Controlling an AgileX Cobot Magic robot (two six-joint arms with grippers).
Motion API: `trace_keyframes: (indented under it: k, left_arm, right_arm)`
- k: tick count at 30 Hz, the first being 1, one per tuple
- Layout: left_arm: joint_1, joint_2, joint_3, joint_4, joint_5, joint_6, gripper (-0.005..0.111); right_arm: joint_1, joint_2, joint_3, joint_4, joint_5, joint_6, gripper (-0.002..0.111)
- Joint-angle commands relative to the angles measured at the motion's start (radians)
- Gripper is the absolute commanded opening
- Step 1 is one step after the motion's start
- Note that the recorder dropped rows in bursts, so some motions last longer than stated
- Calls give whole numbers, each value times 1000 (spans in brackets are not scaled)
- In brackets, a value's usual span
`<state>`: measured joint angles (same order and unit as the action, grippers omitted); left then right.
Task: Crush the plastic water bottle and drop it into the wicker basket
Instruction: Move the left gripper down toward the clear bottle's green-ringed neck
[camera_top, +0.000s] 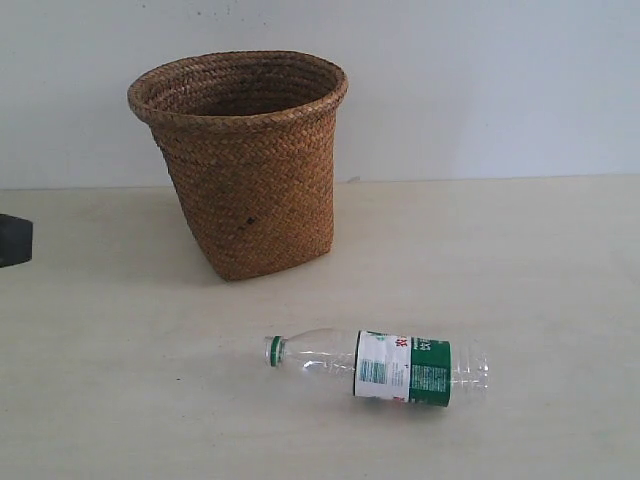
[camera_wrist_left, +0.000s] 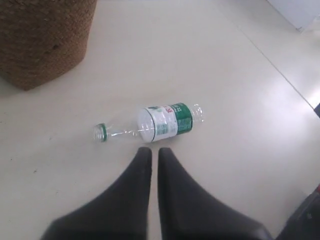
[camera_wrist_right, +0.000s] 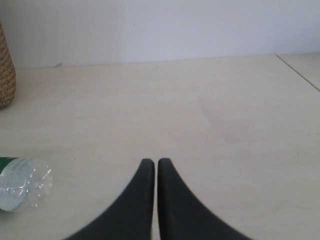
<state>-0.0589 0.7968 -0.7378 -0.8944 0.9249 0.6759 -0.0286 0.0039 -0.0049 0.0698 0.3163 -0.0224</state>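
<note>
Plastic water bottle (camera_top: 385, 365): on its side on the desk (camera_top: 560, 300), lower centre of the exterior view, cap end pointing left.
Wicker basket (camera_top: 240, 165): upright, upper left, well apart from the bottle.
Left hand (camera_wrist_left: 151, 152): fingers together, empty.
Right hand (camera_wrist_right: 151, 162): fingers together, empty; its view crops the bottle to the ribbed base.
Dark shape (camera_top: 12, 240), left edge: cut off, unidentifiable.

Left gripper (camera_wrist_left: 151, 150) is seen with fingers nearly together, only a thin slit between them, nothing gripped. Plastic water bottle (camera_wrist_left: 162, 122) is laid on its side on the table (camera_wrist_left: 240, 90), just ahead of the tips. Wicker basket (camera_wrist_left: 42, 40) is set farther ahead, apart from the bottle.
</note>
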Motion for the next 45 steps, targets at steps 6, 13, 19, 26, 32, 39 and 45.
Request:
trace_keyframes:
  k: [6, 13, 19, 26, 32, 39, 45]
  left_arm:
    - [3, 26, -9, -66, -158, 11, 4]
    - [3, 26, -9, -66, -284, 14, 4]
    - [3, 26, -9, -66, -334, 16, 4]
    - [3, 115, -27, -60, -382, 104, 4]
    - [3, 378, -261, -60, -198, 423, 4]
    - [3, 625, -502, 87, -44, 564, 4]
    - [-28, 889, -672, 169, 220, 564, 4]
  right_arm:
    - [0, -4, 5, 3, -13, -2, 0]
    - [0, -4, 5, 3, -13, -2, 0]
    - [0, -4, 5, 3, -13, -2, 0]
    - [0, -4, 5, 3, -13, -2, 0]
    - [0, -4, 5, 3, -13, -2, 0]
    - [0, -4, 5, 3, -13, -2, 0]
    - [0, -4, 5, 3, -13, -2, 0]
